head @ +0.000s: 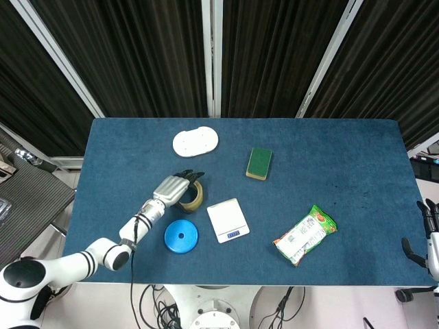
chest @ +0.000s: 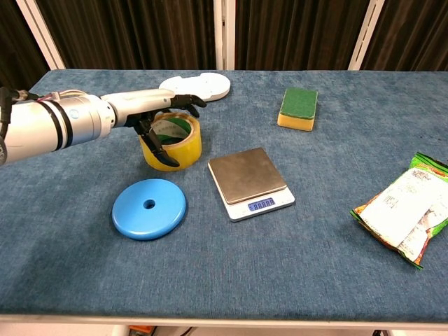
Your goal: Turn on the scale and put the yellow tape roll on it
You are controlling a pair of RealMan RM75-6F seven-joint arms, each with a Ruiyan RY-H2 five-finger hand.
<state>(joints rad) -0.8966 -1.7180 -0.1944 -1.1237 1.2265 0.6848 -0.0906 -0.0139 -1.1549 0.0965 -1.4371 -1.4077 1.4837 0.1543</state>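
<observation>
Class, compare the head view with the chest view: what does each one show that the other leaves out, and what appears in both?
Only the head view shows the right hand at the table's right edge, the whole table outline, and the floor and a dark mesh surface at the left.

Only the chest view shows the left hand's thumb against the outer wall of the yellow tape roll.

Both show the left hand, scale, blue disc, green sponge, white tray and snack bag.
</observation>
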